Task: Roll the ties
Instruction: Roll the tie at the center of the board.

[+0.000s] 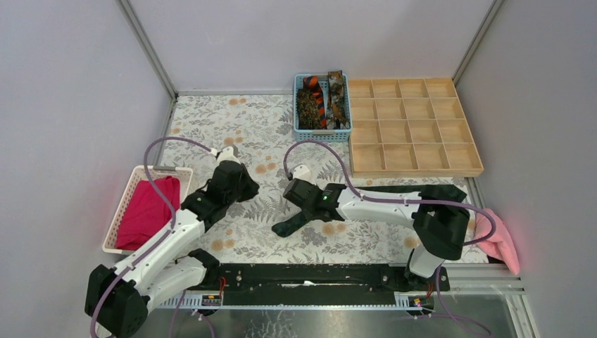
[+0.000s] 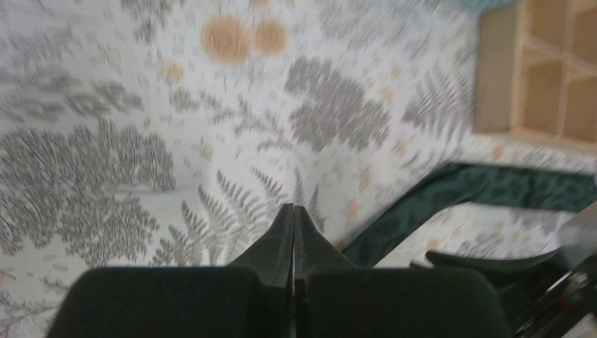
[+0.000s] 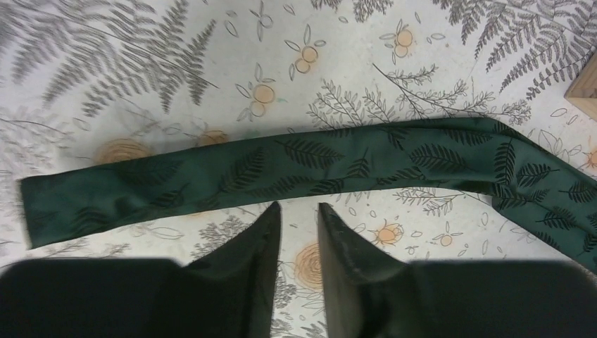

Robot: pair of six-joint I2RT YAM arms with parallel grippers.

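Overhead, the table (image 1: 239,127) was covered in a pale cloth printed with grey ferns and orange blossoms. Plain grey walls on three sides, metal posts at the rear corners.

Rear right: wooden tray (image 1: 415,171) of square compartments. Just beside its left side, a blue basket (image 1: 322,136) held a striped tie (image 1: 318,102), orange and black, between mottled brown ties (image 1: 307,107). Left edge: white basket (image 1: 125,204) with a magenta cloth (image 1: 148,211) in it. Right edge: pale pink cloth (image 1: 501,243).

Dark green tie (image 3: 310,158), faint leaf pattern, lay flat and unrolled on the table. It ran from a squared end near mid-table back under the right arm toward the right side.

Left arm (image 1: 176,232) reached diagonally from its base toward mid-table, wrist over bare cloth left of the tie. Left jaws were pressed together, nothing between them.

Right arm (image 1: 380,205) was folded at the elbow by the right edge and stretched leftward along the tie. Right jaws stood slightly apart with a narrow gap, holding nothing. Their tips were just beside the tie's long edge; contact could not be determined.
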